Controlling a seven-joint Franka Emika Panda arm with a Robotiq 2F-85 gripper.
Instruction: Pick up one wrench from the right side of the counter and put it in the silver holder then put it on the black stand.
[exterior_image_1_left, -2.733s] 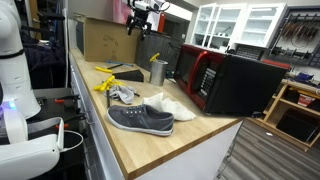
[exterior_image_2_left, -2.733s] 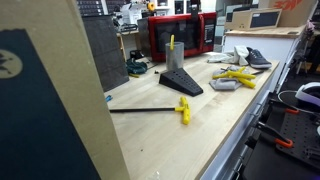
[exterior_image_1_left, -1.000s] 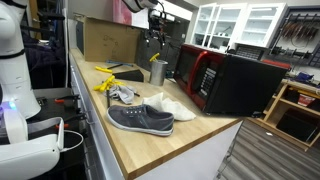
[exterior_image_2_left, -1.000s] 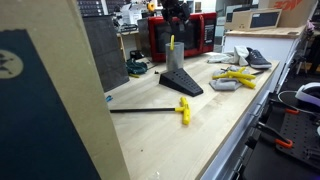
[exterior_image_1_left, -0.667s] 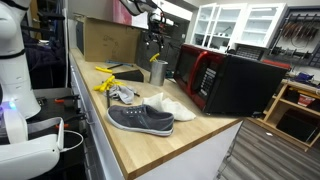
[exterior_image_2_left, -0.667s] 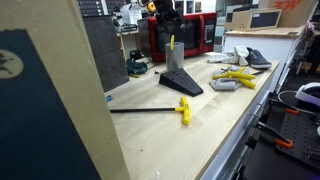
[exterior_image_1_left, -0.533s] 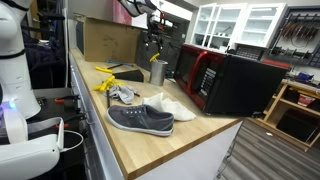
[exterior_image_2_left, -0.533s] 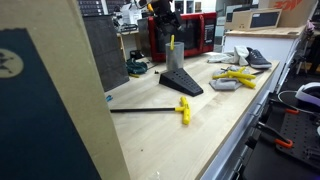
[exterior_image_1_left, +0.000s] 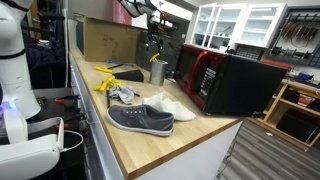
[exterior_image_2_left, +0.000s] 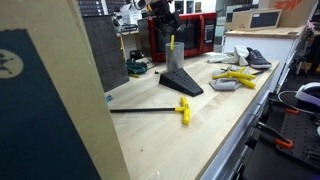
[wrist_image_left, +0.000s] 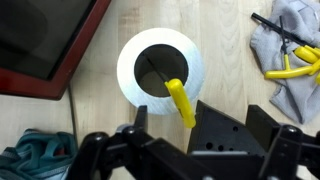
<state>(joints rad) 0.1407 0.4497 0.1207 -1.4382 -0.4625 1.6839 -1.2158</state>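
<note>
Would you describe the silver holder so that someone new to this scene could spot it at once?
On the long wooden counter, find the red-and-black microwave; just off its red door stands the silver holder, a small upright shiny cup beside the low black stand. It alone has a yellow-handled wrench poking from its open top.

**Shoes, Tools and a Microwave Share the Scene**

A grey sneaker (exterior_image_1_left: 140, 119) lies nearest, with a white cloth (exterior_image_1_left: 172, 106) just beyond it. To their left a grey cloth (exterior_image_1_left: 122, 94) touches yellow-handled tools (exterior_image_1_left: 105, 84). A red-and-black microwave (exterior_image_1_left: 225, 82) stands at right and a cardboard box (exterior_image_1_left: 105, 40) far back. In an exterior view, a black rod with a yellow handle (exterior_image_2_left: 150, 110) lies near.
</note>
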